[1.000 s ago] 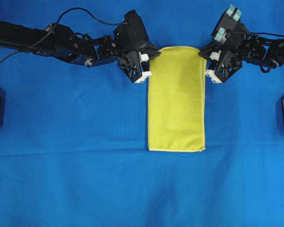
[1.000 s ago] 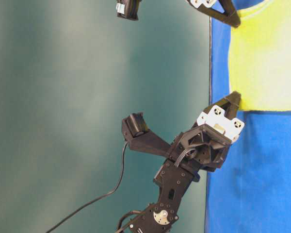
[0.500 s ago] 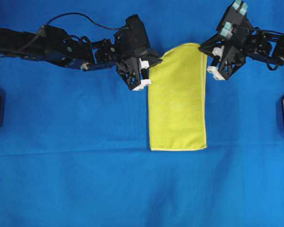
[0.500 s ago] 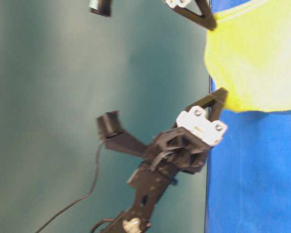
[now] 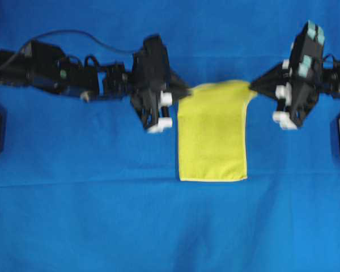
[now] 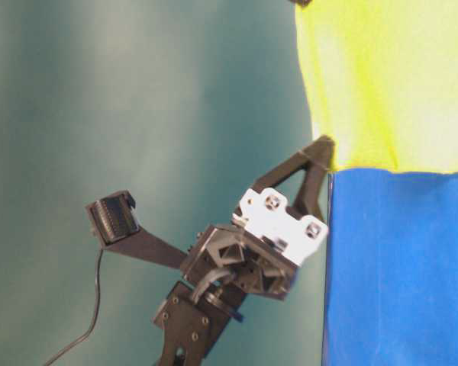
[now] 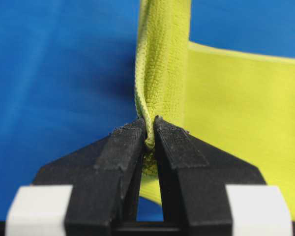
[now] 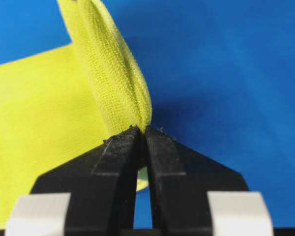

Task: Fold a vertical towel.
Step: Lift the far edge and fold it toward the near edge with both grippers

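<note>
Both arms: black, angular links, open lattice-like brackets near the wrists.

Left claw (image 5: 178, 93): black tapered fingers (image 7: 123, 147) with rough matte pads, white blocks at their base. A thin black cable (image 5: 73, 34) loops above the arm. A small green dot shows on a separate black object at the left edge.

Right claw (image 5: 255, 86): same black wedge-shaped fingers (image 8: 115, 152), white blocks behind. Teal squares mark the camera mount (image 5: 307, 48).

Table-level view: white plate with two screws (image 6: 282, 223), a small black box on a strut (image 6: 116, 219), trailing cable.
</note>
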